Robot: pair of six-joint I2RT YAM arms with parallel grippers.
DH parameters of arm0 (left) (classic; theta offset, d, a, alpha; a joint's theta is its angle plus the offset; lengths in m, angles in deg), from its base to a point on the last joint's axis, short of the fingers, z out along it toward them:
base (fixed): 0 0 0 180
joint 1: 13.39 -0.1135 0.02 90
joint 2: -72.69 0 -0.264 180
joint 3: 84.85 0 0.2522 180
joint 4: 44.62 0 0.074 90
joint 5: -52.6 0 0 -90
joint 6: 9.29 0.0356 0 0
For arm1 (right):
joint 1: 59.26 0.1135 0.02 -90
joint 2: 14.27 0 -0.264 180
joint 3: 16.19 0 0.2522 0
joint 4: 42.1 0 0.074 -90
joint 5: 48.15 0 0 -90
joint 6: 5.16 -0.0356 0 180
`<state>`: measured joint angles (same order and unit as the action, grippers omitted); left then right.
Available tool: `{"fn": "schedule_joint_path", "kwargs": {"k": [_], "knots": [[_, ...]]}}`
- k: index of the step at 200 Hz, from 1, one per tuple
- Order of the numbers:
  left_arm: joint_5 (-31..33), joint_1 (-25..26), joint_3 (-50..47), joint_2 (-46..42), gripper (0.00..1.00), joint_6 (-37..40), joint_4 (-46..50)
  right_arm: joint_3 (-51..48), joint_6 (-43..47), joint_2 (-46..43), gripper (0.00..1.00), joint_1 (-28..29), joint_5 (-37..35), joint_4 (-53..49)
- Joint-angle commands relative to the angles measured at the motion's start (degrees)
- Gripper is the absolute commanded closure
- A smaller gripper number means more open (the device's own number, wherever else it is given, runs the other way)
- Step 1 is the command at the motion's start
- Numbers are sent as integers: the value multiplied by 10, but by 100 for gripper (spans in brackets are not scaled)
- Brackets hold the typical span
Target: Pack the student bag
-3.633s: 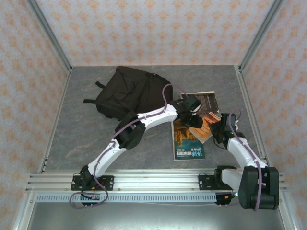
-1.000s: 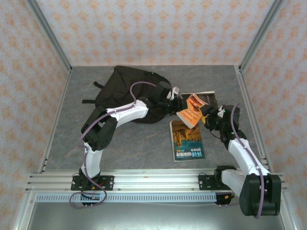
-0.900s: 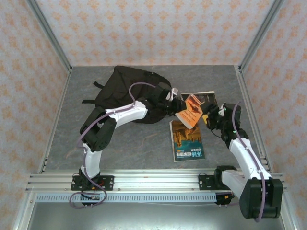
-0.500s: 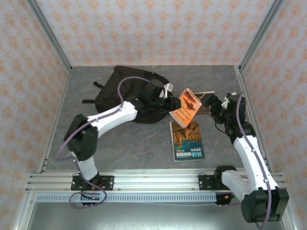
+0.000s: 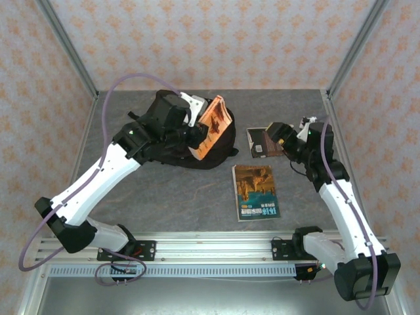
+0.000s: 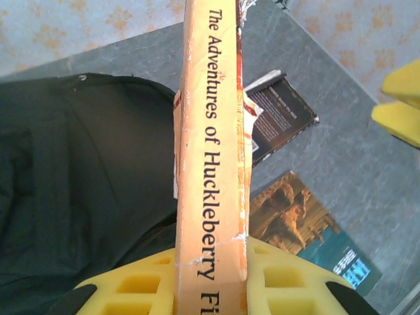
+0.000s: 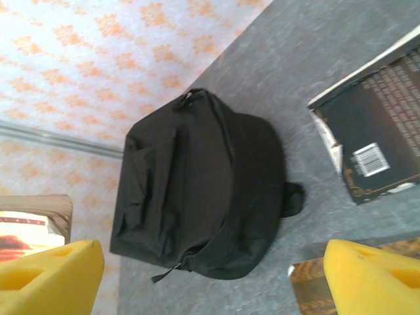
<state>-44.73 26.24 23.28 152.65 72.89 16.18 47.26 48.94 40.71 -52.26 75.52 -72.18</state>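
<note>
The student bag [image 5: 220, 154], a large black soft backpack, lies at the back left of the table, its zip pull toward the front [image 7: 197, 184]. My left gripper [image 5: 199, 136] is shut on an orange paperback [image 5: 211, 123] and holds it on edge above the bag. In the left wrist view its spine [image 6: 213, 144] stands upright between the yellow pads [image 6: 289, 275], the bag [image 6: 79, 184] beneath. My right gripper [image 5: 272, 133] hovers over a dark book [image 5: 257, 141], its yellow fingertips [image 7: 374, 275] wide apart with nothing between them.
A book with a brown and teal cover [image 5: 256, 191] lies flat in the middle right of the table [image 5: 164, 197]. The dark book [image 7: 374, 144] lies behind it near the right wall. Patterned walls close in three sides. Bare table lies front left.
My left gripper has carried the orange paperback left and back, from beside the right gripper to above the bag. The right gripper has opened wider and drawn back over the dark book.
</note>
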Motion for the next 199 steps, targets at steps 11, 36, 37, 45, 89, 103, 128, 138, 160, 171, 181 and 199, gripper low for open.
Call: {"fn": "schedule_joint_path", "kwargs": {"k": [11, 36, 37, 45, 89, 103, 128, 138, 160, 171, 181, 199], "knots": [[-115, -1, 31, 12, 100, 116, 88, 17, 37, 8, 13, 57, 59, 75], [-250, -14, -6, -1, 100, 129, 62, -48, 52, 2, 17, 88, 118, 257], [-255, -14, -6, 0, 100, 130, 62, -53, 51, 2, 17, 88, 119, 267], [-287, -22, -6, 7, 100, 134, 67, -87, 57, -2, 18, 92, 131, 347], [-383, -25, -100, -20, 100, 127, -7, -147, 173, 2, 16, 99, 168, 463], [-391, -24, -122, -31, 100, 126, -21, -164, 165, 1, 15, 99, 170, 500], [-377, -26, -130, -41, 100, 123, -24, -172, 159, -12, 12, 107, 196, 516], [-370, -26, -134, -47, 100, 117, -30, -177, 158, -22, 12, 112, 198, 522], [-350, -26, -140, -54, 100, 114, -30, -193, 149, -49, 10, 115, 184, 542], [-346, -26, -145, -58, 100, 110, -33, -199, 144, -66, 9, 115, 179, 546], [-341, -26, -147, -62, 100, 106, -35, -205, 139, -83, 9, 115, 175, 546], [-354, -26, -150, -69, 100, 103, -41, -211, 121, -102, 7, 121, 173, 551]]}}
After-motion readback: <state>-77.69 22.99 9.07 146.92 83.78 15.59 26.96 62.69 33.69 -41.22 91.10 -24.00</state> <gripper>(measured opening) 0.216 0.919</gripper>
